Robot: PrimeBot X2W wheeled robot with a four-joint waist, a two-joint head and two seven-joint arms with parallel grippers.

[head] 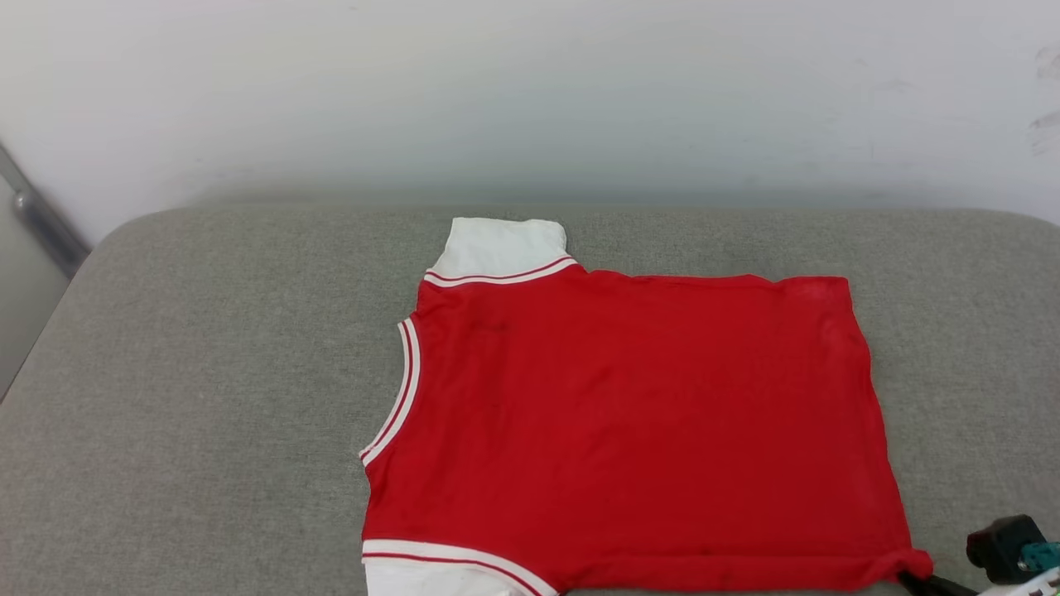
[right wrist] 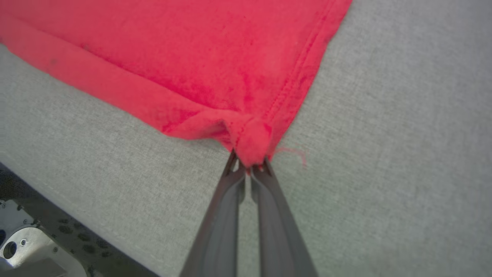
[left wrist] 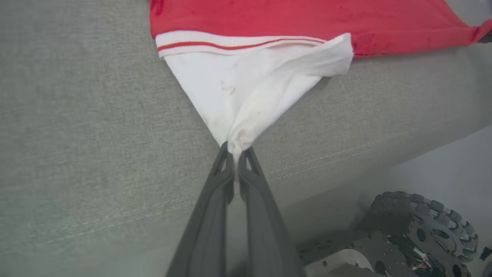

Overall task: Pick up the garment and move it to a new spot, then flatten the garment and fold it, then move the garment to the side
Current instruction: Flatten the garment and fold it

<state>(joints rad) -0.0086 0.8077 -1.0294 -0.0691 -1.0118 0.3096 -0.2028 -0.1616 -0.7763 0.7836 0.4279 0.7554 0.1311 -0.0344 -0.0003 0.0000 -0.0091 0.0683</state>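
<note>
Far L in head view, a grey metal bar [head: 40,217] slants down the white wall [head: 530,91]. Below it the grey fabric cushion [head: 207,372] spans the frame w/ rounded far corners. L gripper [left wrist: 235,151] is clenched on the tip of the garment's near white sleeve [left wrist: 246,88]. The cloth is pulled to a taut triangle from the red-white striped trim [left wrist: 230,43] down to the pinch, and the sleeve's R edge is curled over. The garment [head: 629,422] lies spread flat on the cushion about mid-frame, plain red side up. Its collar opening w/ striped trim [head: 403,397] faces L and its hem [head: 869,414] faces R. The far white sleeve [head: 501,247] lies flat at the upper L of the body, toward the wall. R gripper [right wrist: 249,166] is clamped on the near R hem corner [right wrist: 250,140], red cloth bunched into a small knot between the tips and a loose thread just R of it. That corner sits near the cushion's front edge. In the L wrist view, lower R, a roller-rimmed wheel [left wrist: 426,227] of the robot base sits below the cushion's front face
</note>
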